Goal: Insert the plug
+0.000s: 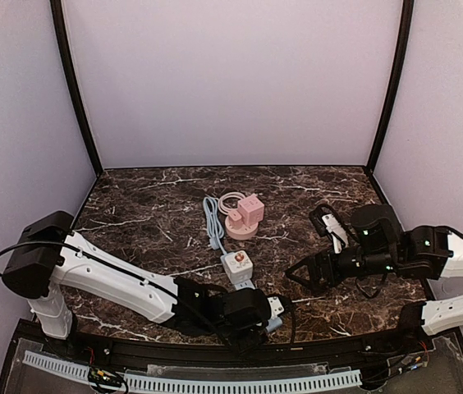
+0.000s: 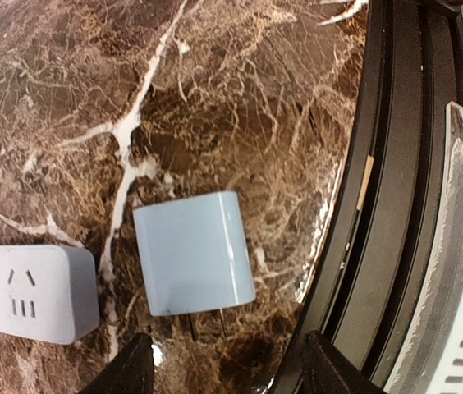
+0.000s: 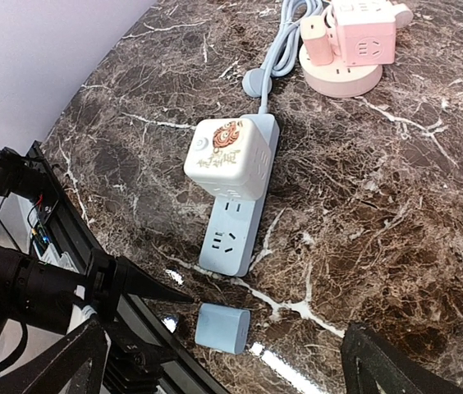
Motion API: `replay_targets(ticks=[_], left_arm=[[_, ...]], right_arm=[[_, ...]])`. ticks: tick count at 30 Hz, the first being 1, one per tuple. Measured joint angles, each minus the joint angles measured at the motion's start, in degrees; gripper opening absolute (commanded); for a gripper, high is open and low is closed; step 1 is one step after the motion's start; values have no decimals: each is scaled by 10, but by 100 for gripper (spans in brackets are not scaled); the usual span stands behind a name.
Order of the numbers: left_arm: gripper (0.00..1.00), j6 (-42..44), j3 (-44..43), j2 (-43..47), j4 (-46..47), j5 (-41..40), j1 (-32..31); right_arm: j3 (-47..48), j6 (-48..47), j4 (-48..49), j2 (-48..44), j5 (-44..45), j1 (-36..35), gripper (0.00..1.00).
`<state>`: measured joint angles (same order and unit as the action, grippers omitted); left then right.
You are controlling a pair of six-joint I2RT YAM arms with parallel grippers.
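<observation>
At the near edge of the dark marble table [image 1: 149,213] lies the pale blue plug [image 2: 194,253], flat on its side. In the left wrist view its two prongs [image 2: 207,322] point to 6 o'clock. The left gripper [image 2: 227,345] hangs just over that end, partly open and gripping nothing, its fingers not touching the plug.

Just beside the plug, at its 9 o'clock in that view, is the end of the blue power strip [image 3: 230,234]. The sockets at this end are free. A white cube adapter [image 3: 230,158] with a red picture on top sits in the far part of the strip.

In the top view the right gripper [image 1: 301,275] sits at 3 o'clock from the strip, wide open and also holding nothing.

The strip's blue cable [image 1: 213,222] runs off toward 12 o'clock. Beside it a pink cube socket [image 3: 365,31] stands on a round pink base [image 3: 340,78], with a small pink charger [image 3: 317,41] plugged into its side.
</observation>
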<state>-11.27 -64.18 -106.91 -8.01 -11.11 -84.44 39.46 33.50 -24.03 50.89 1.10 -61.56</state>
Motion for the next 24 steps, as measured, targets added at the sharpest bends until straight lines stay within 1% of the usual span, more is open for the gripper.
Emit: replay_targets(ticks=[8,16,20,22,24], left_arm=[[61,6,-43,-29,-6,-23,6],[55,10,-49,-56,-6,-24,16],[48,12,-49,-58,4,-22,18],[40,14,-48,-60,13,-22,18],[35,16,-44,-61,28,-22,18]], right_arm=[[0,0,0,0,0,0,99],[1,4,-4,0,9,0,99],[2,16,-22,1,32,0,99],[4,25,-35,4,49,0,99],[6,35,-47,8,63,0,99]])
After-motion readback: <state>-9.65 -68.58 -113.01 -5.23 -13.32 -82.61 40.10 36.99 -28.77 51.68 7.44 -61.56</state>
